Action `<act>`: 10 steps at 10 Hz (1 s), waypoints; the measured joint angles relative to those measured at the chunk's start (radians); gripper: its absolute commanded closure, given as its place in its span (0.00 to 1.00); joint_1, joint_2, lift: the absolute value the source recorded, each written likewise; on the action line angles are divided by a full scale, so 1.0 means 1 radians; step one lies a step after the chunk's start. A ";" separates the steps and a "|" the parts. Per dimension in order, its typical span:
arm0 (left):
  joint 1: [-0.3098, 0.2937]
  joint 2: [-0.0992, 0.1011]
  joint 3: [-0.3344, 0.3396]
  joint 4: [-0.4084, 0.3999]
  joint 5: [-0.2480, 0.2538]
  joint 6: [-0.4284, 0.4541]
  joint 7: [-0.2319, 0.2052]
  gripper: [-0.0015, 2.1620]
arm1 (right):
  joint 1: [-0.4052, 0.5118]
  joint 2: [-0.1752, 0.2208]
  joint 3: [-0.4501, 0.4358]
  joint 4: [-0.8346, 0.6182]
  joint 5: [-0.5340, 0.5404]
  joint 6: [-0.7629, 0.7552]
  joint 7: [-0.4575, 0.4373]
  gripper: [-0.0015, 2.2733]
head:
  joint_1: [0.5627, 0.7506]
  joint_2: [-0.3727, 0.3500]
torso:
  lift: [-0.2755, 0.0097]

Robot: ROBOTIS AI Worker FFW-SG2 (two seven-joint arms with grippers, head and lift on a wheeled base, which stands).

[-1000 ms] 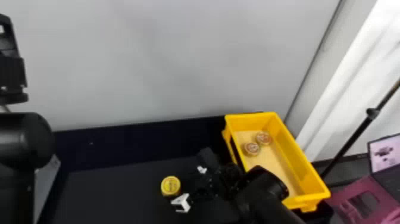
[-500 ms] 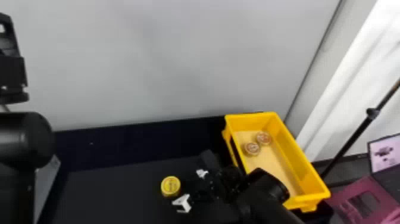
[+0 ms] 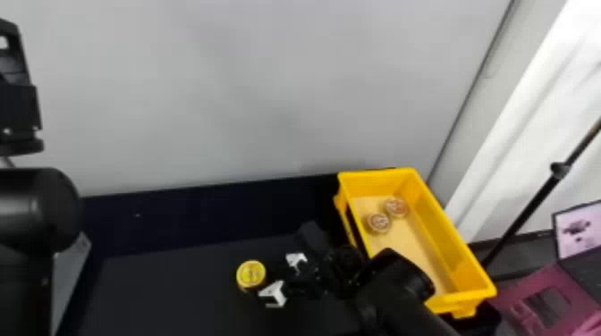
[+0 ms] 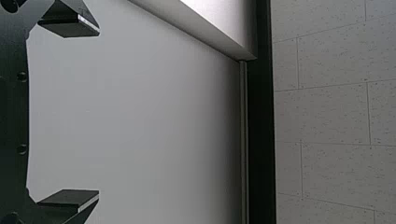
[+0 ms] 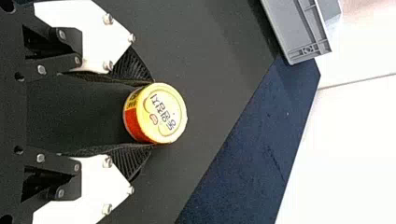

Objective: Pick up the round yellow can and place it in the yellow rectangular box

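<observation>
The round yellow can [image 3: 251, 273] stands on the dark table in the head view, with my right gripper [image 3: 271, 276] at its right side. In the right wrist view, the can [image 5: 163, 112] has a yellow lid and a red and yellow side. The ribbed black fingertips of my right gripper [image 5: 152, 114] touch it on opposite sides, shut on it. The yellow rectangular box [image 3: 451, 232] lies to the right, beyond the right arm. My left gripper [image 3: 15, 67] is parked at the far left edge; in its wrist view the left gripper [image 4: 99, 112] is open, holding nothing.
Two round cans [image 3: 378, 222] sit inside the box near its far end. A grey bin [image 5: 299, 32] appears in the right wrist view. Behind the table rises a pale wall [image 3: 250, 89]; a black pole [image 3: 532, 205] stands right of the box.
The right gripper's fingers have come together onto the can, which has shifted slightly left. The left arm has not moved.
</observation>
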 measured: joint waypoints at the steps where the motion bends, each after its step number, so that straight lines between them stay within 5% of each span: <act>1: 0.004 0.000 0.004 -0.003 0.000 0.001 0.000 0.03 | 0.008 0.000 -0.001 -0.022 0.005 0.007 0.004 0.30 | 0.70 0.41 | 0.95; 6: 0.020 -0.001 0.020 -0.020 0.000 0.011 0.000 0.03 | 0.069 -0.031 -0.025 -0.202 0.022 0.086 0.043 0.30 | 0.70 0.41 | 0.95; 10: 0.031 0.008 0.030 -0.039 -0.001 0.036 -0.005 0.03 | 0.144 -0.094 -0.185 -0.436 0.108 0.181 0.072 0.30 | 0.70 0.41 | 0.95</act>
